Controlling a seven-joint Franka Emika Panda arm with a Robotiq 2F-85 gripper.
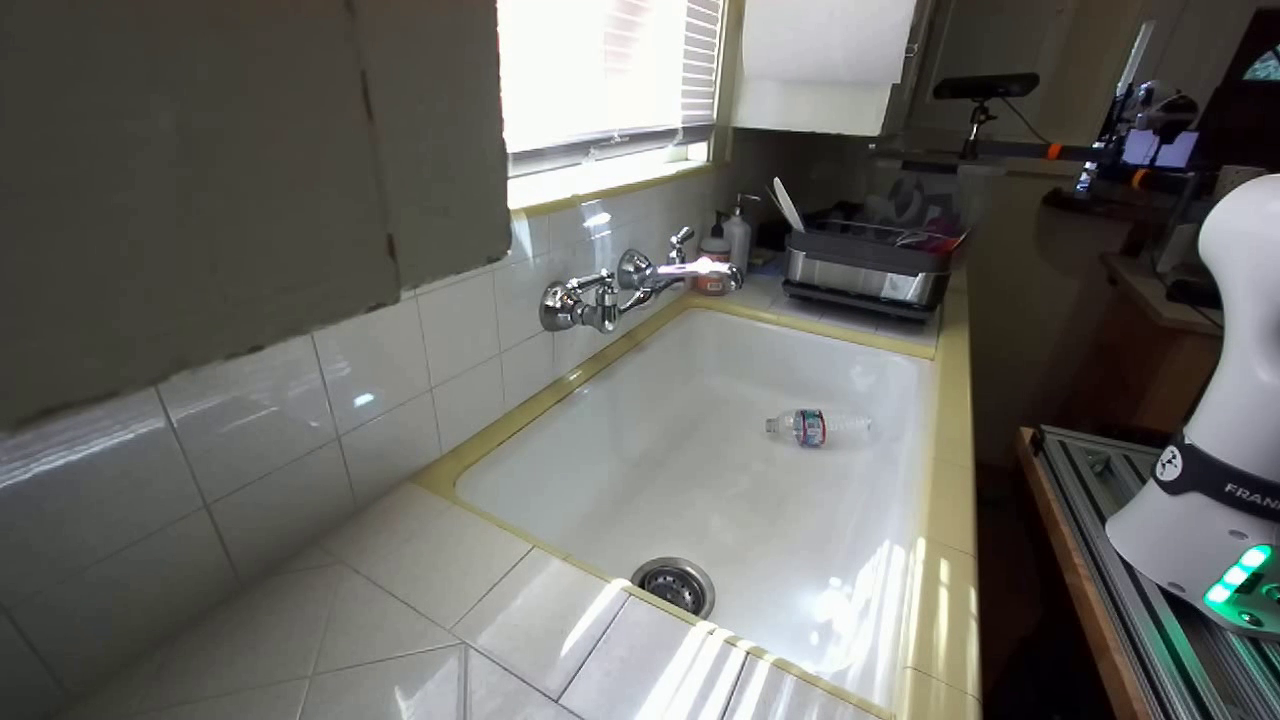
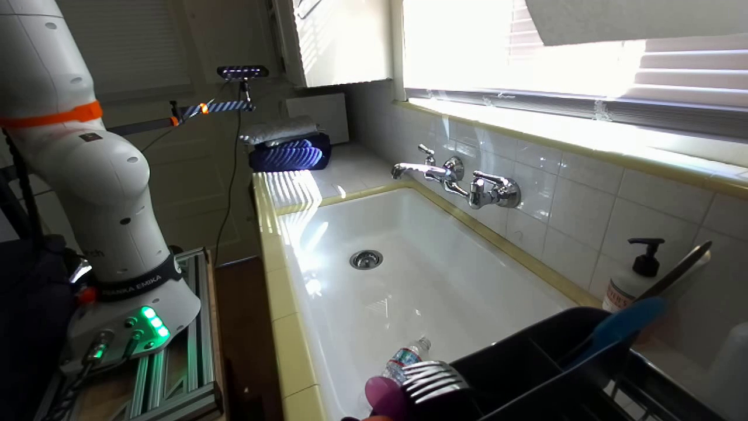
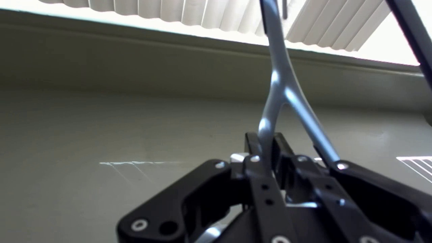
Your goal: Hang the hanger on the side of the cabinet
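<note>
I'd say the carry step's in hand: the gripper [image 3: 266,150] has one thin rod of the hanger [image 3: 281,79] clenched betw. its fingertips [image 3: 252,145], w/ blinds [image 3: 152,11] behind. Neither shows in either exterior view, so can't tell how near the spot it is; prob. not hung yet. There's a wall cabinet [image 1: 815,108] at one end of the window [image 1: 600,70] & a second cabinet [image 2: 347,44] at the opp. end, not sure which is meant. Next move calls for hooking it on the side, easing down till the wt. is taken, then letting go.

Below the window, a white sink [image 1: 690,470] w/ yellow tile trim [image 1: 952,450], a water btl [image 1: 820,428] lying on its side in it. Chrome tap [image 1: 700,268] on the tiled wall [image 1: 458,320], dish rack [image 1: 865,280] w/ cutlery [image 2: 435,380] at one end of the counter [image 1: 390,560], a pile [image 2: 289,153] of prob. folded cloth at the other; the arm [image 1: 1240,370] stands on its frame [image 1: 1090,520] opp. the tap
</note>
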